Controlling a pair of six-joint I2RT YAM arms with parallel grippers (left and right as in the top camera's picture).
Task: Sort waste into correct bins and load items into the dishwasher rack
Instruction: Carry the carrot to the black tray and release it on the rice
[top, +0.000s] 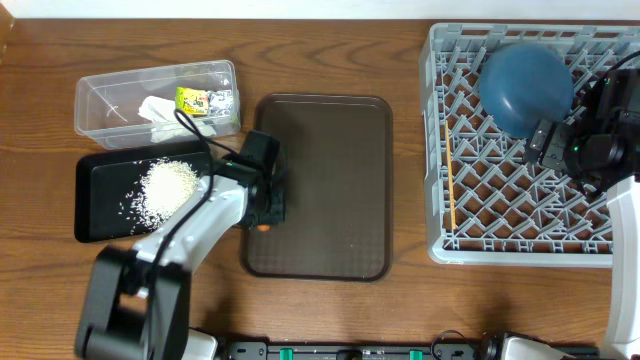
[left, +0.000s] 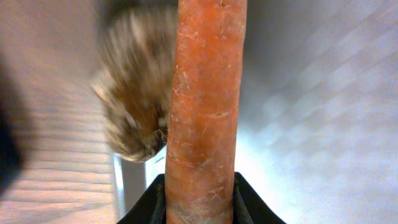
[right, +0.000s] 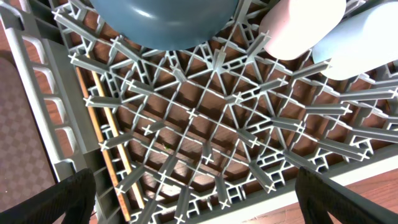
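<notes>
Clear tub (top: 100, 100), upper left: tissue (top: 155, 110), foil wrapper (top: 200, 99). Black tray (top: 100, 225) below: rice (top: 165, 187). Rack (top: 440, 150), right: dark blue bowl (top: 525, 88), chopstick (top: 451, 190). Left gripper (top: 268, 205) clamps carrot stick (left: 205, 112) at brown tray (top: 330, 180) left edge. Wrist views only: brown bit (left: 134, 93) beside carrot, pink cup (right: 298, 25) and light blue cup (right: 360, 43) in rack. Right gripper (right: 199, 193) wide.

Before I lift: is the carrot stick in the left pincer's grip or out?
In. The orange carrot stick sits between the left pincer's black fingers, both touching its sides in the wrist view.

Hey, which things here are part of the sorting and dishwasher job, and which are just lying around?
Job: carrot, food bit, rice, tissue, wrapper, tub, black tray, rack, bowl, pink cup, blue cup, chopstick, brown tray.
Lying about: nothing.
</notes>
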